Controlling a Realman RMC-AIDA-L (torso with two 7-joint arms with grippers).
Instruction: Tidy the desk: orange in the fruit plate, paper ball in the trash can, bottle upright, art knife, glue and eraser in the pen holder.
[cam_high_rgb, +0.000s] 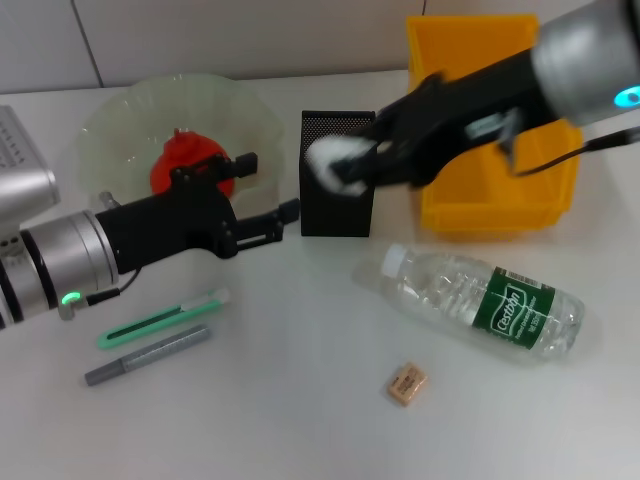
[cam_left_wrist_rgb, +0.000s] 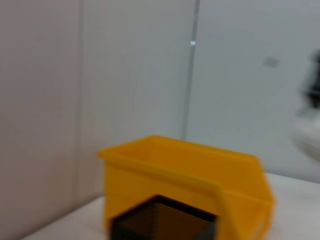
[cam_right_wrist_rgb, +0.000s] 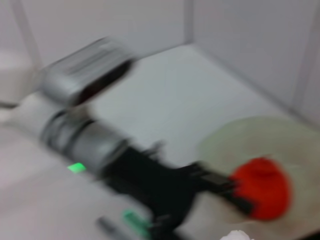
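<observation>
The orange (cam_high_rgb: 190, 165) (cam_right_wrist_rgb: 260, 187) lies in the pale-green fruit plate (cam_high_rgb: 110, 130) (cam_right_wrist_rgb: 250, 132). My left gripper (cam_high_rgb: 268, 188) hovers open and empty at the plate's right rim. My right gripper (cam_high_rgb: 340, 165) is shut on the white paper ball (cam_high_rgb: 330, 160), just above the black mesh pen holder (cam_high_rgb: 335, 205) (cam_left_wrist_rgb: 165, 222) and left of the yellow trash can (cam_high_rgb: 490, 130) (cam_left_wrist_rgb: 185, 175). The bottle (cam_high_rgb: 480, 300) lies on its side. The tan eraser (cam_high_rgb: 407, 383) is near the front. The grey glue stick lies beside a green art knife (cam_high_rgb: 160, 320).
A grey camera (cam_high_rgb: 20, 150) sits on my left arm. White wall panels stand close behind the trash can and fruit plate.
</observation>
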